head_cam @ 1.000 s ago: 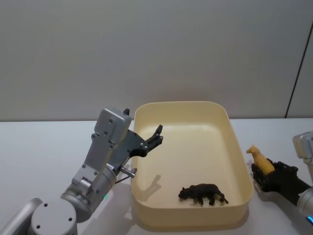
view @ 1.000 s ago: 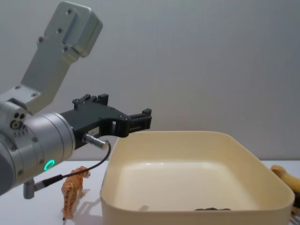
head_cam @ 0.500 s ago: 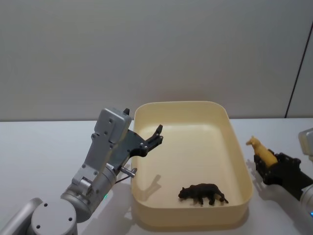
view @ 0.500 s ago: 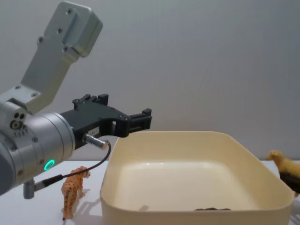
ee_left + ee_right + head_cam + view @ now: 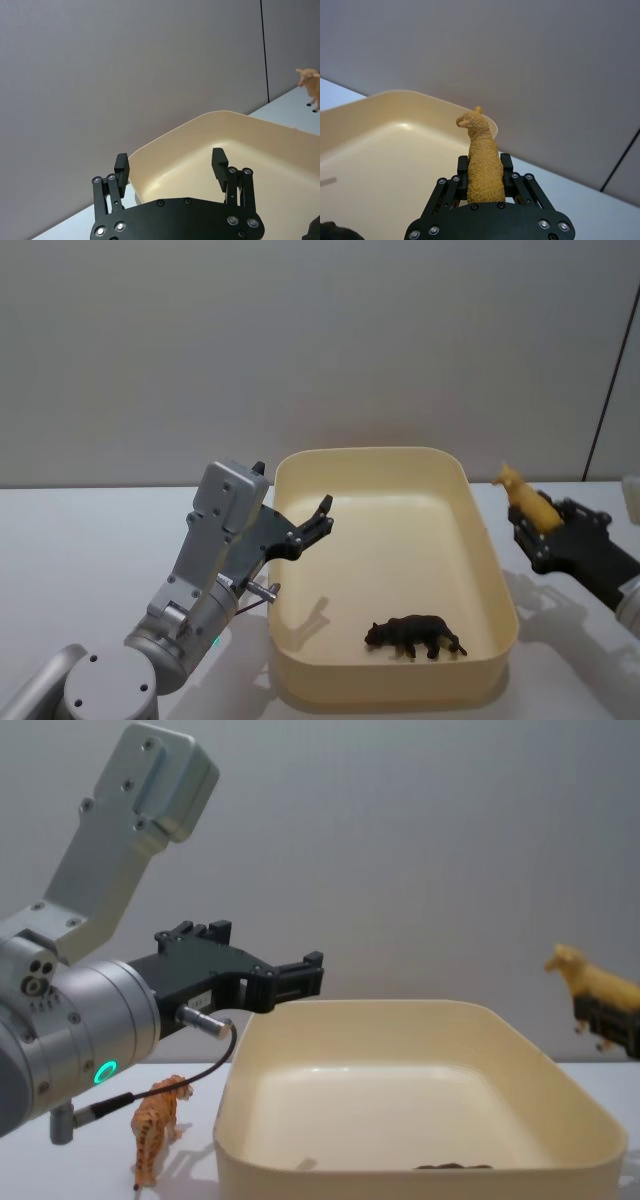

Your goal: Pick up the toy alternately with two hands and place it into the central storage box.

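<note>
The central storage box (image 5: 372,452) is a cream-yellow tub in the middle of the white table. A dark panther toy (image 5: 415,636) lies inside it near the front wall. My right gripper (image 5: 538,524) is shut on a yellow llama-like toy (image 5: 524,500) and holds it in the air just beyond the box's right rim; the right wrist view shows the toy (image 5: 482,165) upright between the fingers. My left gripper (image 5: 322,514) hangs open and empty over the box's left rim, its fingers (image 5: 121,165) spread wide.
A small orange tiger toy (image 5: 160,1125) stands on the table left of the box, under my left arm. A grey wall runs behind the table. The silver left arm with its green ring light (image 5: 103,1071) takes up the near left.
My right gripper has risen from the table with the yellow toy, moving up and back beside the box's right rim. The left arm has stayed still.
</note>
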`<state>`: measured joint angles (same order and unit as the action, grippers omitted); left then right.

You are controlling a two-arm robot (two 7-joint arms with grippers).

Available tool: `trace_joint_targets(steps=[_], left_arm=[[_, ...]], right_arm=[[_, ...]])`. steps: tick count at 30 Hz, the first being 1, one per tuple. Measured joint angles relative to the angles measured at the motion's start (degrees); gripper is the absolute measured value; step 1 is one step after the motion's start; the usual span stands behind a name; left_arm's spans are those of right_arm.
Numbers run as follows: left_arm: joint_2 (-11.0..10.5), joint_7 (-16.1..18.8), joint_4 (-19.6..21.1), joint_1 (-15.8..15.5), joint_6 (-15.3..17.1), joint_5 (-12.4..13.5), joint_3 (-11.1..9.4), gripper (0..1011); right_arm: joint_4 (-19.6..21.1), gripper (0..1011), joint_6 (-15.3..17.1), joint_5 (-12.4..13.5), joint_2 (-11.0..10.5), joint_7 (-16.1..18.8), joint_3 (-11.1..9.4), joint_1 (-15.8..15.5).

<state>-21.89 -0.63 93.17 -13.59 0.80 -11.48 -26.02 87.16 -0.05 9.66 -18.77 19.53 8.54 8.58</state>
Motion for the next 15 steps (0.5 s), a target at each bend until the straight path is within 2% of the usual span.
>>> trace_joint_targets(steps=[6, 15], left_arm=[[0.0, 0.0, 0.0, 0.0, 0.0, 0.0, 0.0, 1001], [0.0, 0.0, 0.0, 0.0, 0.0, 0.0, 0.0, 1001]], right_arm=[[0.17, 357, -2.06, -0.31, 0.43, 3.79, 0.39, 2.16], [-2.73, 357, -1.91, -1.07, 2.16, 10.62, 1.82, 7.04]])
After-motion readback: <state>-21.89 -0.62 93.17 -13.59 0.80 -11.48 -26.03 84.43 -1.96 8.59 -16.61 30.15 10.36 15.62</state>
